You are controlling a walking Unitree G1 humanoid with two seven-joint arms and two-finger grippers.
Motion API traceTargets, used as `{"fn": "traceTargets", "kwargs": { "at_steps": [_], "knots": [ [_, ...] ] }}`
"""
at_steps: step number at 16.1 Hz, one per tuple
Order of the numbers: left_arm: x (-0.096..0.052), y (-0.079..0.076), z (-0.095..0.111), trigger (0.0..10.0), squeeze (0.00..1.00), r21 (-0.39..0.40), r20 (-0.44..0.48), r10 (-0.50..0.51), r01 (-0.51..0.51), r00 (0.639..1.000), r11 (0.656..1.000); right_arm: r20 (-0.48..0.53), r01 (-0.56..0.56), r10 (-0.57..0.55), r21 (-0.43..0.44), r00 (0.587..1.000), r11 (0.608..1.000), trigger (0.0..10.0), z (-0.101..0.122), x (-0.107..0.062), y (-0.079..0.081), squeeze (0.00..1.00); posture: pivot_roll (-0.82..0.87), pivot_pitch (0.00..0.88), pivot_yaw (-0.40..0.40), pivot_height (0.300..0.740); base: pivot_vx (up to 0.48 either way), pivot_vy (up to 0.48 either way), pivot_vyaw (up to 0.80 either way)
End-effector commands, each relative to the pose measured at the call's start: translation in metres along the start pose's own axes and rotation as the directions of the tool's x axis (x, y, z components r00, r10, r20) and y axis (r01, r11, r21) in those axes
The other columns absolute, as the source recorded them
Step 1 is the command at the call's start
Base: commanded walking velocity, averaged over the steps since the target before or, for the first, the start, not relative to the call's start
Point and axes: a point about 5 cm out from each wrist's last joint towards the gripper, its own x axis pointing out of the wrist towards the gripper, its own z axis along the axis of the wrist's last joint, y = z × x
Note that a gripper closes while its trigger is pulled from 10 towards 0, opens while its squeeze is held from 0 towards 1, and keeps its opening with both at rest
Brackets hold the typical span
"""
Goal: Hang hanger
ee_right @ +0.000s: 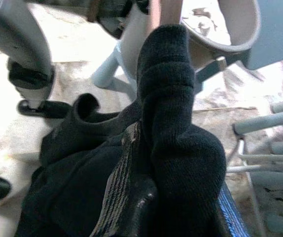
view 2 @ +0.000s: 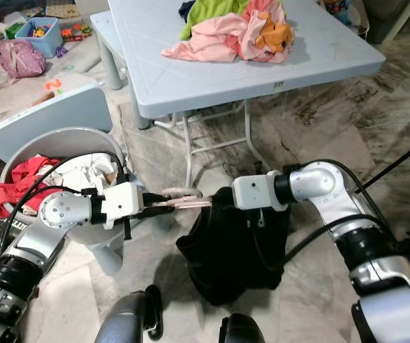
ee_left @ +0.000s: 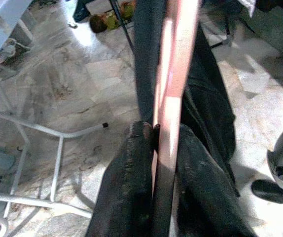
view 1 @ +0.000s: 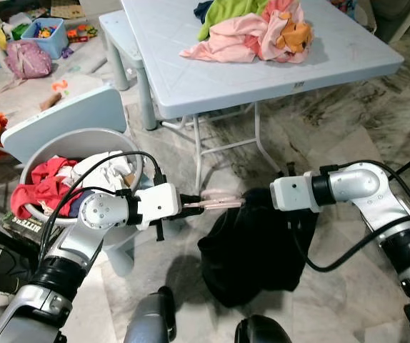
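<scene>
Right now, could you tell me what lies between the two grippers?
In the left eye view, the pink plastic hanger and bunched black knit garment span the stretch between them.

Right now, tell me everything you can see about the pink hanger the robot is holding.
The hanger is pale pink and looks like plastic, with slim, smooth bars. It lies roughly level in the air above the marble floor, in front of the white table. The left claw is shut on one end, its two black fingers pinching a bar. The other end goes into a black garment that hangs down from it, and the right claw grips that knitted fabric. Its hook cannot be made out.
</scene>
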Motion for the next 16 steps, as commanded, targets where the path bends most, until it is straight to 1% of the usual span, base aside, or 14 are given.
{"fn": "traceTargets", "kwargs": {
  "at_steps": [1, 6, 7, 9, 10, 11, 12, 14, 16],
  "knots": [
    [0.012, -0.004, 0.003, 0.0, 0.0, 0.014, 0.009, -0.045, 0.045, 0.999, 0.999, 0.147, 0.121, -0.1, -0.144, 0.984, 0.982, 10.0, 0.032, 0.002, -0.024, 0.0, -0.08, 0.099, -0.037, 0.74, 0.0, 0.0, 0.0],
    [0.012, -0.003, 0.001, 0.0, 0.0, 0.004, 0.019, -0.015, 0.015, 1.0, 1.0, 0.16, 0.169, -0.142, -0.168, 0.977, 0.971, 10.0, 0.034, 0.008, -0.028, 0.0, -0.08, 0.098, -0.038, 0.74, 0.0, 0.0, 0.0],
    [0.012, -0.003, 0.001, 0.0, 0.0, -0.003, 0.025, -0.003, 0.003, 1.0, 1.0, 0.16, 0.173, -0.147, -0.164, 0.976, 0.971, 10.0, 0.033, 0.009, -0.029, 0.0, -0.08, 0.098, -0.037, 0.74, 0.0, 0.0, 0.0],
    [0.013, -0.001, -0.001, 0.0, 0.0, -0.033, 0.048, 0.053, -0.051, 0.997, 0.998, 0.162, 0.164, -0.142, -0.131, 0.977, 0.978, 10.0, 0.031, 0.012, -0.029, 0.0, -0.08, 0.098, -0.036, 0.74, 0.0, 0.0, 0.0],
    [0.014, 0.0, 0.0, 0.0, 0.0, -0.044, 0.06, 0.078, -0.076, 0.995, 0.996, 0.164, 0.145, -0.129, -0.092, 0.978, 0.985, 10.0, 0.03, 0.014, -0.027, 1.0, -0.08, 0.098, -0.036, 0.74, 0.0, 0.0, 0.0],
    [0.016, 0.001, 0.0, 0.0, 0.0, -0.061, 0.075, 0.112, -0.107, 0.991, 0.992, 0.154, 0.138, -0.127, -0.066, 0.98, 0.988, 10.0, 0.027, 0.018, -0.024, 1.0, -0.08, 0.098, -0.035, 0.74, 0.0, 0.0, 0.0],
    [0.017, 0.001, 0.0, 0.0, 0.0, -0.065, 0.079, 0.12, -0.115, 0.99, 0.991, 0.154, 0.14, -0.128, -0.067, 0.98, 0.988, 10.0, 0.027, 0.019, -0.023, 1.0, -0.08, 0.098, -0.035, 0.74, 0.0, 0.0, 0.0],
    [0.019, 0.001, 0.002, 0.0, 0.0, -0.072, 0.092, 0.141, -0.135, 0.986, 0.988, 0.137, 0.173, -0.157, -0.113, 0.978, 0.978, 10.0, 0.026, 0.022, -0.023, 1.0, -0.08, 0.097, -0.032, 0.74, 0.0, 0.0, 0.0],
    [0.021, 0.001, 0.002, 0.0, 0.0, -0.074, 0.101, 0.153, -0.146, 0.983, 0.987, 0.121, 0.232, -0.216, -0.145, 0.969, 0.962, 10.0, 0.026, 0.022, -0.03, 1.0, -0.08, 0.097, -0.031, 0.74, 0.0, 0.0, 0.0]
  ]
}}
